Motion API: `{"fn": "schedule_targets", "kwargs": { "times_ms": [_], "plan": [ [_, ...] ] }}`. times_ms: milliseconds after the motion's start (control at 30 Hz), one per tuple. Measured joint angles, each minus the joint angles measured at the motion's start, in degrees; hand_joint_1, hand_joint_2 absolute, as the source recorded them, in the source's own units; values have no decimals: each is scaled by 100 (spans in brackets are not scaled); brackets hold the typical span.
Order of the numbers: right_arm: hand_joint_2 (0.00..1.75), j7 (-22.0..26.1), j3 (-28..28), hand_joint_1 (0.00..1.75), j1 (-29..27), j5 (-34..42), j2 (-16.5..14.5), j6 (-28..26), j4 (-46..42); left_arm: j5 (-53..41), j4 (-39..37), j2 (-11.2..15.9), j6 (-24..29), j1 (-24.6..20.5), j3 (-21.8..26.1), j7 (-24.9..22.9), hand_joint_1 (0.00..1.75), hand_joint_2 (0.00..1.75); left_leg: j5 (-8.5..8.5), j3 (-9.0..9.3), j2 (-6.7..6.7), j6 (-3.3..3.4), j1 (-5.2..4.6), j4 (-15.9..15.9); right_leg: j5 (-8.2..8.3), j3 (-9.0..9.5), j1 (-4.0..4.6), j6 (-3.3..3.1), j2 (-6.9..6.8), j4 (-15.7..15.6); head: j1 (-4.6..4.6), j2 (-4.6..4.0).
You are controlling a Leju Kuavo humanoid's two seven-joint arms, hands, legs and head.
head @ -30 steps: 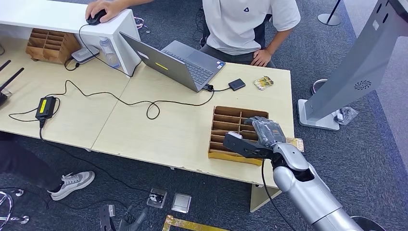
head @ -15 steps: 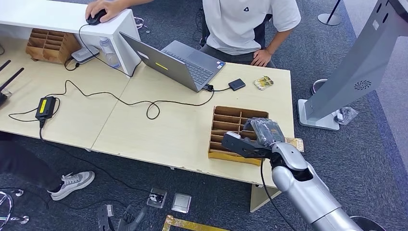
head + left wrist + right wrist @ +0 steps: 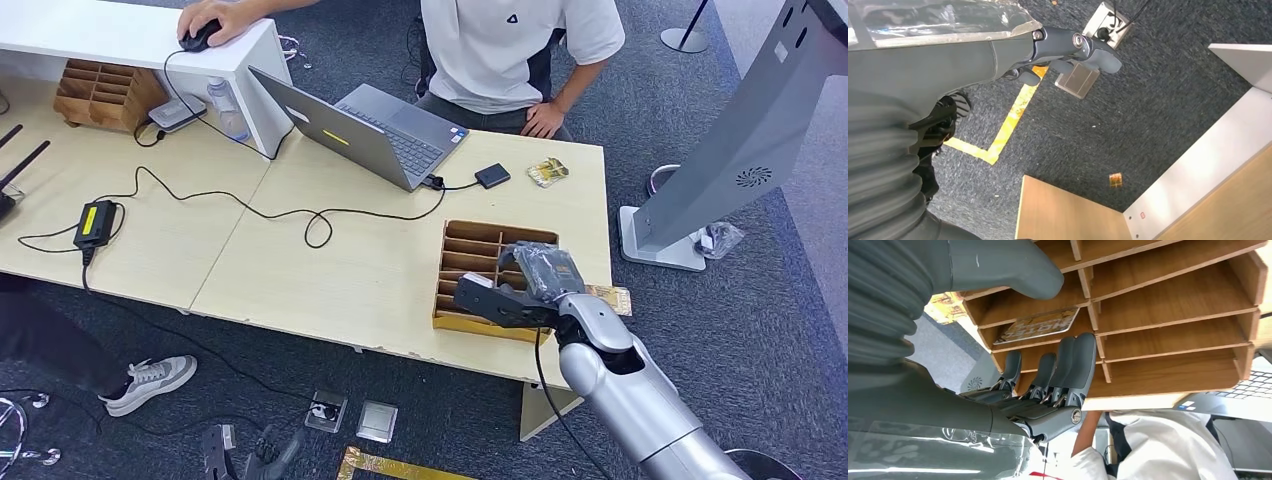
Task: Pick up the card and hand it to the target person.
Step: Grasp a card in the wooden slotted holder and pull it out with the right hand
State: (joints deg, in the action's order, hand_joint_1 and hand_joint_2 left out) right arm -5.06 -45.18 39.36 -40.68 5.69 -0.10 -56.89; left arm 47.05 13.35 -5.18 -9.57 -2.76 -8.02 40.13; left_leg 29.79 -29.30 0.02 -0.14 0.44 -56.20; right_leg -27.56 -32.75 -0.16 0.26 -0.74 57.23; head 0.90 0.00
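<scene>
Card [image 3: 1038, 325] (slotted) beside spread right hand [image 3: 1048, 375]

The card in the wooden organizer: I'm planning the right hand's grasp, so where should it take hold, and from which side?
Judging by its pose, the card stands on edge in a slot of the wooden organizer. Pinch its exposed edge at the slot's open side, where the right hand hovers, thumb and fingers on opposite faces.

Over the last second the right hand [image 3: 510, 297] has been shifted a little toward the robot's left and slightly nearer the table's front edge, above the wooden divider tray [image 3: 466, 262]. Its arm has been carried the same way. The fingers are held apart, nothing gripped.
</scene>
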Motion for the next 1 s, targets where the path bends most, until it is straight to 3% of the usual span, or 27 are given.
{"fn": "schedule_targets", "kwargs": {
  "times_ms": [1000],
  "plan": [
    [175,58,-21,99,195,108,-117,-60,521,-82,-17,32,-189,0,108,0,0,175,0,1,0,0,0,0,0,-1,0,0,0,0,1,0]
  ]
}}
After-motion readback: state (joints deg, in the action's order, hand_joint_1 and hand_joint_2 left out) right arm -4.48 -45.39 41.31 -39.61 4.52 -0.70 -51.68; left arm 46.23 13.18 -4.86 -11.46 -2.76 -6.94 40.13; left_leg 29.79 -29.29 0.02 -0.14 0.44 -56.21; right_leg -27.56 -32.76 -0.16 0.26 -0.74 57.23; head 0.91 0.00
